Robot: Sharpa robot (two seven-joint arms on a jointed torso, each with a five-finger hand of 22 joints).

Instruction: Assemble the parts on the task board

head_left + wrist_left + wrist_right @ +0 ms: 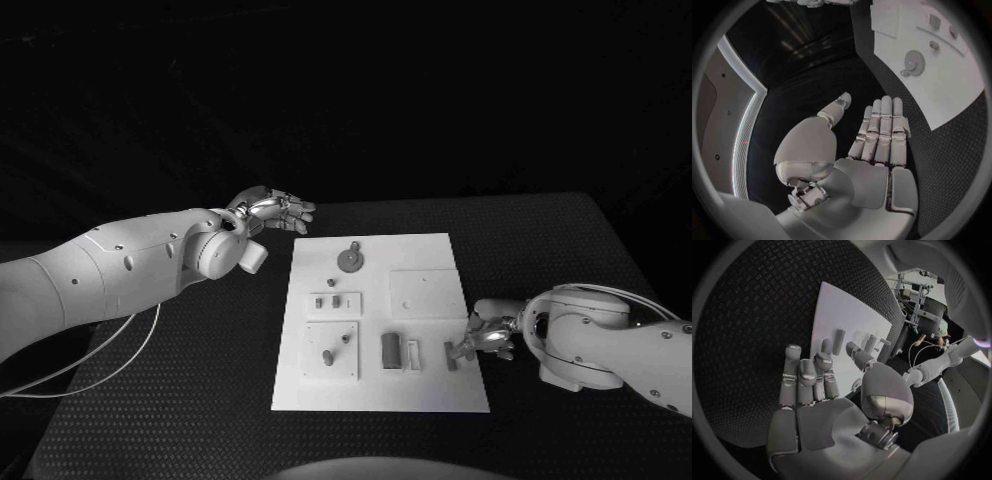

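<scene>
The white task board (433, 262) lies in the middle of the black table. On it are a grey gear (351, 258), small pieces (335, 298), pegs (329, 350) and an upright block (391, 350). My left hand (274, 210) hovers over the table just beyond the board's far left corner, fingers straight and empty (879, 135); the gear (912, 62) lies ahead of it. My right hand (486, 338) hovers at the board's near right edge, fingers stretched out (811, 380). Its fingertips are above a small grey part (451, 352); I cannot tell whether they touch it.
Bare board surface (426, 290) lies right of the middle. A white cable (87, 370) hangs from my left arm over the table's left side. Black textured table (548, 240) surrounds the board.
</scene>
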